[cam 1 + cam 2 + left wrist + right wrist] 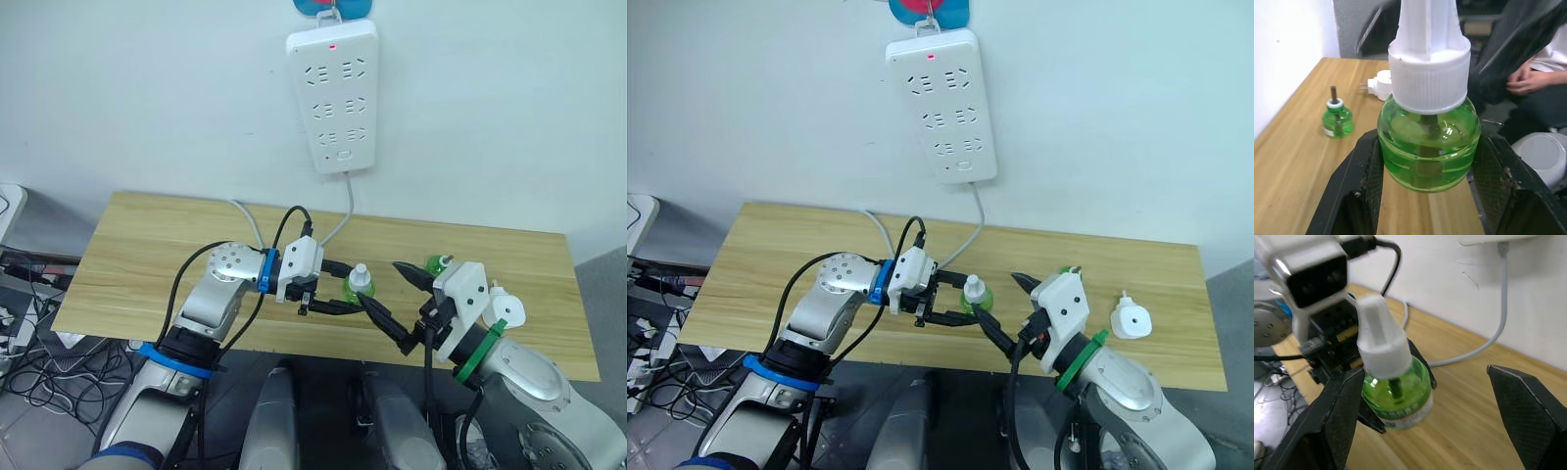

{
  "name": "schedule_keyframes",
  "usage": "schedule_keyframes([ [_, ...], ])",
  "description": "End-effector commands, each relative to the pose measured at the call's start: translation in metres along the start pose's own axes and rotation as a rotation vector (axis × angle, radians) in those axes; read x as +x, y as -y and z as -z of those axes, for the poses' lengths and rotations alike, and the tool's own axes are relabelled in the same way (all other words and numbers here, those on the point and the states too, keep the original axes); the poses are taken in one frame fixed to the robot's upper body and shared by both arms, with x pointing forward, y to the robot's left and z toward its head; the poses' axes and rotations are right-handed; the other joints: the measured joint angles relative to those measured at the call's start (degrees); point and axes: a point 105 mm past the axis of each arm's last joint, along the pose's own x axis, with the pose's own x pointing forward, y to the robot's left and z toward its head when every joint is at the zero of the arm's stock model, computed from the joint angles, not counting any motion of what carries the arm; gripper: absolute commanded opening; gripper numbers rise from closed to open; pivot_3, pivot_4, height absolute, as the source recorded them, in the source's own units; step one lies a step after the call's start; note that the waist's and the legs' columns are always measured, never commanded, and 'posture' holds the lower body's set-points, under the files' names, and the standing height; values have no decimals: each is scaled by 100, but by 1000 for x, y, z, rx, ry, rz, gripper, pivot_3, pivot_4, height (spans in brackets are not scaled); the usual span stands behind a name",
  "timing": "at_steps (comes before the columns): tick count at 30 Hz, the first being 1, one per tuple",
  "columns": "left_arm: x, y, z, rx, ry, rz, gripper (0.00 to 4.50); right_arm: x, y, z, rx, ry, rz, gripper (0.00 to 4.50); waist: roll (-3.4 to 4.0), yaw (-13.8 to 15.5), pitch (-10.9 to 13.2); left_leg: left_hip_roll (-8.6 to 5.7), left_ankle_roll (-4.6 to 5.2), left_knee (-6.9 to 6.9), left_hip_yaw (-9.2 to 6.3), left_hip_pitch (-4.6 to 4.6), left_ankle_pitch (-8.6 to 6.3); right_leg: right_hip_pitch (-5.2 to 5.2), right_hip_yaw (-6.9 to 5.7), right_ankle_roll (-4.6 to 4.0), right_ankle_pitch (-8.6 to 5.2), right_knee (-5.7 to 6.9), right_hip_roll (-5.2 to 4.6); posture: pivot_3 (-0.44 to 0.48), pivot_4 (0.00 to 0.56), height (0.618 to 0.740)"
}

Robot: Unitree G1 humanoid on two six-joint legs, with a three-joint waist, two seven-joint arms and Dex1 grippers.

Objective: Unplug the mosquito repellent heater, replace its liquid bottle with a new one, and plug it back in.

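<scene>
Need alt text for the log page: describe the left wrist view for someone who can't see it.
The left gripper is shut on the white-capped green bottle, held upright between its black fingers. Behind it on the wooden table stand a capless green bottle with a wick and the white heater.

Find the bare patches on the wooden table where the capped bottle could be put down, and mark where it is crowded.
Free: the table's left end, beyond the left gripper, and the far edge under the power strip, apart from its cable. Crowded: the middle, where the left gripper holds the new bottle beside the open right gripper, and rightward, with the capless bottle and heater.
</scene>
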Motion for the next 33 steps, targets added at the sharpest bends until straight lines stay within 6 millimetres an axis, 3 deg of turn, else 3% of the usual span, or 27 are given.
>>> schedule_keyframes([
  [1,3,2,-9,42,22,19,2200,3,-23,-17,19,71,-116,4155,-1,-2,-1,0,0,0,1,0,0,0,1,0,0,0,0,9,327,740],
  [7,3,1,-11,47,21,17,2200,23,-22,-32,57,137,-110,4155,-2,-4,-3,-2,0,0,-1,-1,0,0,0,0,0,0,0,18,329,740],
  [12,3,2,-11,33,18,22,2200,27,-24,-25,64,98,-105,4155,-1,0,-3,-3,0,0,-3,-3,0,0,0,0,0,-1,-1,22,331,740],
  [23,4,3,-12,25,22,27,2200,26,-14,-24,11,89,-55,476,-1,-2,-3,-1,0,0,-1,-2,0,0,1,0,0,0,-1,14,343,740],
  [26,5,2,-12,25,21,26,2200,25,-13,-28,1,111,-59,353,-1,-2,-3,-1,0,0,-2,-2,0,0,1,0,0,0,-1,13,342,740],
  [33,2,2,-7,23,9,20,2200,19,-13,-64,-55,226,-107,353,-1,-3,-3,-1,0,0,0,-2,0,0,1,0,0,0,-1,6,344,740],
])
